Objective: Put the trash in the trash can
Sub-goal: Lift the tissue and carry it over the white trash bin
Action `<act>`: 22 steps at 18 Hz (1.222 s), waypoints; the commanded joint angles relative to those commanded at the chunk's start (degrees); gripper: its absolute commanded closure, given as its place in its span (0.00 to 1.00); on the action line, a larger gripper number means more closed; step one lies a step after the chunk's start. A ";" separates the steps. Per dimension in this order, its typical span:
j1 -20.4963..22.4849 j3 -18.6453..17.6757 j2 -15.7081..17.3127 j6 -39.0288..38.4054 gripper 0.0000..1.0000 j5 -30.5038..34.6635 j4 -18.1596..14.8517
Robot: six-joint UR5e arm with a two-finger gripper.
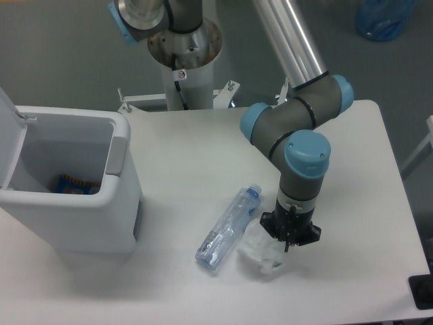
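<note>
A clear plastic bottle [229, 229] with a blue cap lies on its side on the white table, cap pointing up-right. Just to its right lies a wrinkly white wad [260, 252]. My gripper [286, 246] points straight down onto the wad's right side, and its fingers are drawn together on the wad. The wrist hides the fingertips' contact. The trash can [74, 200] stands at the table's left edge with its lid [9, 128] swung open.
A blue-and-orange wrapper [74, 184] lies inside the can. The arm's pedestal [184, 51] rises behind the table. A blue bag [384, 18] sits on the floor at the far right. A black object [422, 291] pokes in at the lower right corner.
</note>
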 joint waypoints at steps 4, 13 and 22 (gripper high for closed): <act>0.09 0.28 2.54 -3.71 1.00 -6.60 -0.09; -2.37 -7.02 17.39 -9.33 1.00 -21.01 -0.70; -8.25 -8.25 24.87 -16.19 1.00 -30.24 -0.62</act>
